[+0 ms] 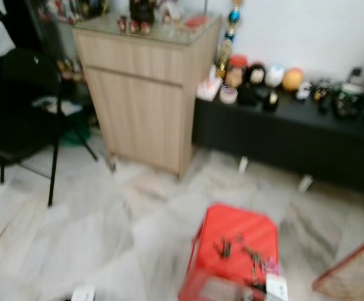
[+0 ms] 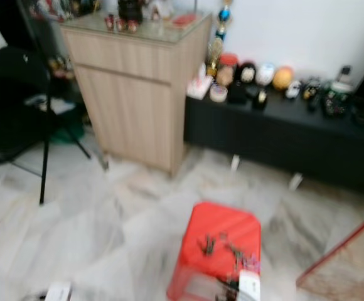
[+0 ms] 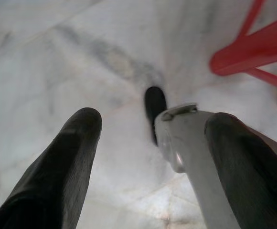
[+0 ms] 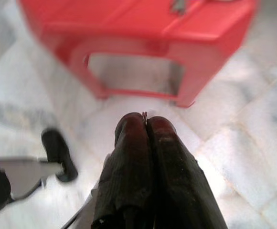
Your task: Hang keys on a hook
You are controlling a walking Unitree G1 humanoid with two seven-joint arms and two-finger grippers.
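Two bunches of keys (image 1: 226, 248) (image 1: 255, 257) lie on top of a red plastic stool (image 1: 238, 233) on the marble floor, low and right of centre in the blurred eye views. In the right wrist view my right gripper (image 4: 144, 125) hangs low beside the stool (image 4: 143, 33), its fingers pressed together. A thin sliver of metal shows at the tips, too small to identify. In the left wrist view my left gripper (image 3: 153, 123) is open over bare floor with nothing between its fingers, and a red stool leg (image 3: 253, 47) is off to one side.
A tall wooden cabinet (image 1: 144, 94) stands at the back. A low black bench (image 1: 295, 135) loaded with ornaments runs along the white wall to its right. A black chair (image 1: 19, 119) is at the left and a red-edged panel (image 1: 358, 276) at the lower right.
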